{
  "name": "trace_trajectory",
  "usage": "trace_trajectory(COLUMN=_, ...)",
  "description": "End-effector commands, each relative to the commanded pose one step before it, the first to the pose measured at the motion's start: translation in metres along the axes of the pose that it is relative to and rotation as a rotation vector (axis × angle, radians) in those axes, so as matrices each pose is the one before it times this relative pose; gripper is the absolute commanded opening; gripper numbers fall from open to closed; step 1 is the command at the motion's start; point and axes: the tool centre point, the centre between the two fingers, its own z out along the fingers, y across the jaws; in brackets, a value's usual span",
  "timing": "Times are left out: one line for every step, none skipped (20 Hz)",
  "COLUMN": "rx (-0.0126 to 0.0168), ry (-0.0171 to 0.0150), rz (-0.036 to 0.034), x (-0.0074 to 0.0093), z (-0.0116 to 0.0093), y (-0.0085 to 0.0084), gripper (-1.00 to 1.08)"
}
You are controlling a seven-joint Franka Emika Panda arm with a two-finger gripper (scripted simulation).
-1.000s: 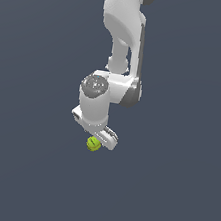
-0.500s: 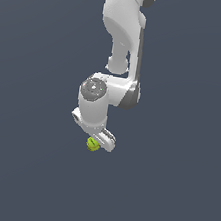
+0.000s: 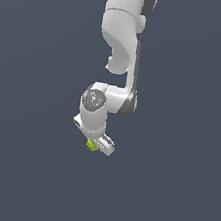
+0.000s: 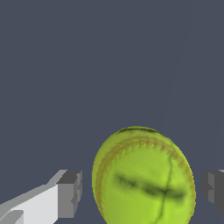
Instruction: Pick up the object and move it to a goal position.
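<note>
The yellow-green ball with a darker green curved mark sits between my gripper's two fingers in the wrist view. A narrow gap shows on each side, between the ball and the grey pads, so the jaws stand open around it without touching. In the exterior view the ball peeks out just under the white gripper, partly hidden by it. The arm hangs down from the top of that view.
Only a plain dark blue-grey background shows around the arm in both views. No other objects, edges or goal marker are visible.
The arm has moved noticeably lower. The gripper has sunk slightly around the ball, which now shows a little less below the fingers.
</note>
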Motion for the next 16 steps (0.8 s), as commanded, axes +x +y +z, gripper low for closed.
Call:
trace_trajectory(rx=0.00082, ry=0.00133, rz=0.00059, x=0.00069, z=0.0057, y=-0.00039, gripper=1.0)
trace_trajectory(rx=0.0, ry=0.0, rz=0.0, x=0.00032, z=0.00059, y=-0.00021, gripper=1.0)
trace_trajectory(rx=0.0, ry=0.0, rz=0.0, x=0.00038, z=-0.00012, y=-0.00019, gripper=1.0)
trace_trajectory(rx=0.0, ry=0.0, rz=0.0, x=0.00016, z=-0.00018, y=-0.00007, gripper=1.0)
trace_trajectory(rx=0.0, ry=0.0, rz=0.0, x=0.0, z=0.0, y=0.0, gripper=-1.0)
trace_trajectory(rx=0.0, ry=0.0, rz=0.0, x=0.0, z=0.0, y=0.0, gripper=-1.0)
trace_trajectory(rx=0.0, ry=0.0, rz=0.0, x=0.0, z=0.0, y=0.0, gripper=-1.0)
trace_trajectory(rx=0.0, ry=0.0, rz=0.0, x=0.0, z=0.0, y=0.0, gripper=-1.0)
trace_trajectory(rx=0.0, ry=0.0, rz=0.0, x=0.0, z=0.0, y=0.0, gripper=-1.0)
trace_trajectory(rx=0.0, ry=0.0, rz=0.0, x=0.0, z=0.0, y=0.0, gripper=-1.0)
trace_trajectory(rx=0.0, ry=0.0, rz=0.0, x=0.0, z=0.0, y=0.0, gripper=-1.0)
trace_trajectory(rx=0.0, ry=0.0, rz=0.0, x=0.0, z=0.0, y=0.0, gripper=-1.0)
trace_trajectory(rx=0.0, ry=0.0, rz=0.0, x=0.0, z=0.0, y=0.0, gripper=-1.0)
trace_trajectory(rx=0.0, ry=0.0, rz=0.0, x=0.0, z=0.0, y=0.0, gripper=-1.0)
trace_trajectory(rx=-0.00014, ry=-0.00076, rz=-0.0006, x=-0.00047, z=0.0001, y=-0.00028, gripper=-1.0)
trace_trajectory(rx=0.0, ry=0.0, rz=0.0, x=-0.00012, z=-0.00007, y=0.00004, gripper=-1.0)
